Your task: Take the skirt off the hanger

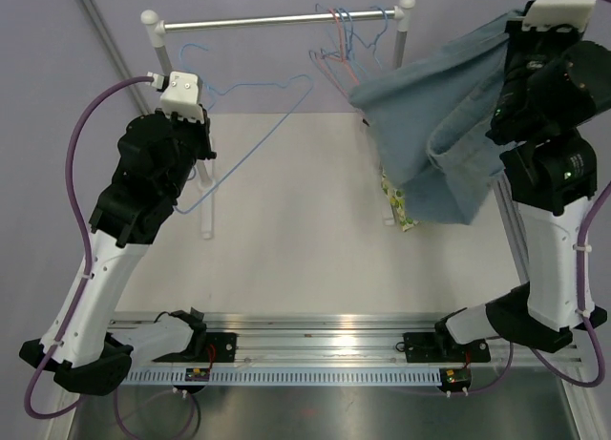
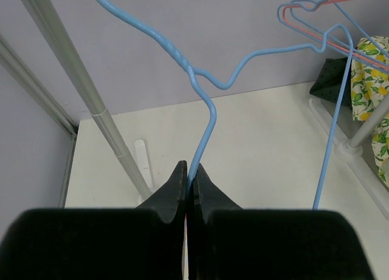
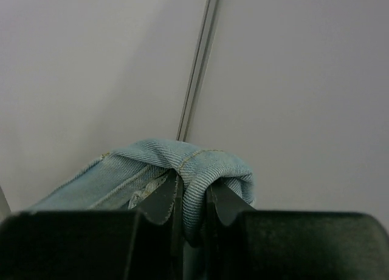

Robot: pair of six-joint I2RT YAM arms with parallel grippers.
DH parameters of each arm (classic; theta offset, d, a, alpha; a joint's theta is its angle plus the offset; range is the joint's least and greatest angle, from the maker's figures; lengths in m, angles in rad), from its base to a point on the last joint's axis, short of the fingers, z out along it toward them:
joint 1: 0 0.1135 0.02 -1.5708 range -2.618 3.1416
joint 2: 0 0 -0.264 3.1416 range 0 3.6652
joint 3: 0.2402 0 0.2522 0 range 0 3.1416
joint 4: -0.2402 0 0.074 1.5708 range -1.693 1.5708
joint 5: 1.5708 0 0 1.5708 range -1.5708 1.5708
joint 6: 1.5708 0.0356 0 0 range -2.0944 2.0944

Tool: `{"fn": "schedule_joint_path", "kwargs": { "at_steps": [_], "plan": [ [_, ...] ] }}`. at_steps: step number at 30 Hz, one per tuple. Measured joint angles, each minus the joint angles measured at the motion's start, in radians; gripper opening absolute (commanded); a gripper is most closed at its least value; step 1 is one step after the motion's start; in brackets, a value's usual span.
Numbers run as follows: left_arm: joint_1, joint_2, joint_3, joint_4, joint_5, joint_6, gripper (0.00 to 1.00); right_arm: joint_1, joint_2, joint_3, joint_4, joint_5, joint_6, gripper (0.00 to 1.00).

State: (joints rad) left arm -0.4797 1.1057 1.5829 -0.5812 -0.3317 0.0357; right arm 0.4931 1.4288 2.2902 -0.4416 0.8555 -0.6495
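The skirt [image 1: 430, 125] is blue denim and hangs bunched at the upper right, in front of the rack's right end. My right gripper [image 1: 518, 37] is shut on a fold of its hem [image 3: 200, 161], with the cloth pinched between the fingers [image 3: 159, 204]. At the left, my left gripper [image 2: 189, 174] is shut on the thin blue wire hanger [image 2: 209, 125]. In the top view the hanger [image 1: 270, 127] slants up from the left gripper [image 1: 202, 146] toward the rail, and its wire is bare, apart from the skirt.
A metal rack rail [image 1: 277, 21] spans the back on white posts [image 1: 208, 201]. Several blue and pink wire hangers [image 1: 348, 39] hang near its right end. A lemon-print cloth [image 1: 396, 206] hangs below the skirt. The arm bases sit on the near rail [image 1: 315, 349].
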Motion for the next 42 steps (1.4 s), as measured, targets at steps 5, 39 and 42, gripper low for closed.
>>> {"fn": "schedule_joint_path", "kwargs": {
  "at_steps": [5,39,42],
  "plan": [
    [0.0,-0.012,-0.002,-0.001,0.003,0.014,0.0,-0.123,0.033,0.12,-0.072,-0.084,0.147,0.0],
    [0.0,0.471,0.431,0.004,-0.025,0.077,0.0,-0.558,0.304,-0.86,0.204,-1.191,1.053,0.99],
    [0.0,0.562,0.554,-0.016,-0.029,0.084,0.0,-0.558,0.23,-1.033,0.251,-1.237,1.093,0.99]
  ]
}}
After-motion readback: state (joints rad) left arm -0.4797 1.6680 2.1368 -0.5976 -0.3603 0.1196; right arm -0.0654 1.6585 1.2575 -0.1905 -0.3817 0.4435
